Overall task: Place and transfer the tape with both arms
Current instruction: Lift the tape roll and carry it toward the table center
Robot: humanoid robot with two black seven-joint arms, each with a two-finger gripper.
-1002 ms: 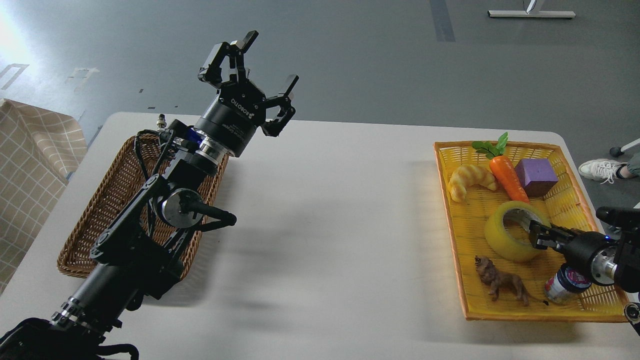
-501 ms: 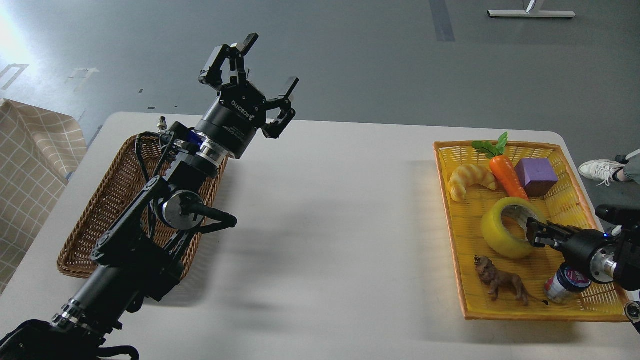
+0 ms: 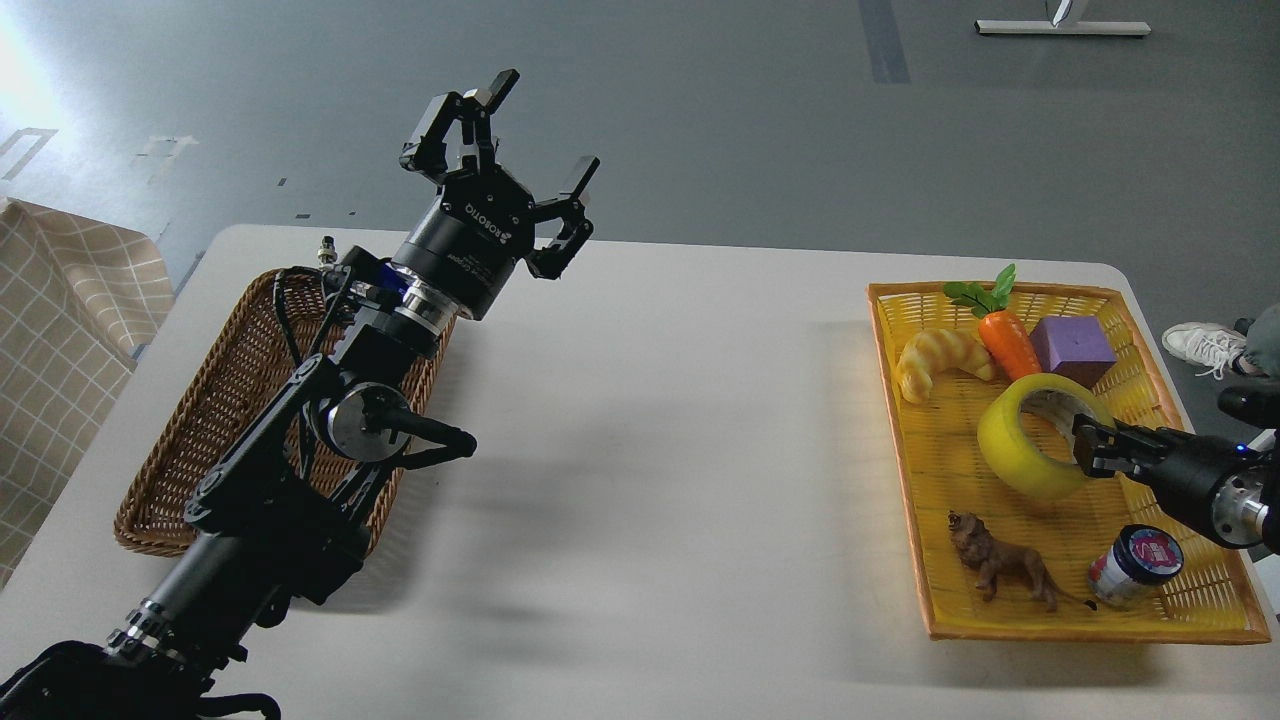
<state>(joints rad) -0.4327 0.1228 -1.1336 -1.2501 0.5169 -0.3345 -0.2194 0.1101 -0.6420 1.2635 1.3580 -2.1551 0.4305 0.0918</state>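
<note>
The yellow tape roll (image 3: pixel 1022 445) with its grey-white core is tilted and lifted off the floor of the yellow tray (image 3: pixel 935 610) at the right. My right gripper (image 3: pixel 1090 449) comes in from the right edge and is shut on the roll's right wall, one finger inside the core. My left gripper (image 3: pixel 535 135) is open and empty, raised high above the far end of the brown wicker basket (image 3: pixel 190 440) at the left.
In the yellow tray lie a croissant toy (image 3: pixel 940 358), a carrot (image 3: pixel 1010 342), a purple block (image 3: pixel 1072 350), a toy lion (image 3: pixel 1003 566) and a small jar (image 3: pixel 1135 566). A checked cloth (image 3: pixel 60 330) hangs at the left. A shoe (image 3: pixel 1205 343) shows beyond the table.
My right gripper has risen and pulled slightly right with the tape roll, which now hangs tilted above the tray. The left arm has barely moved.
</note>
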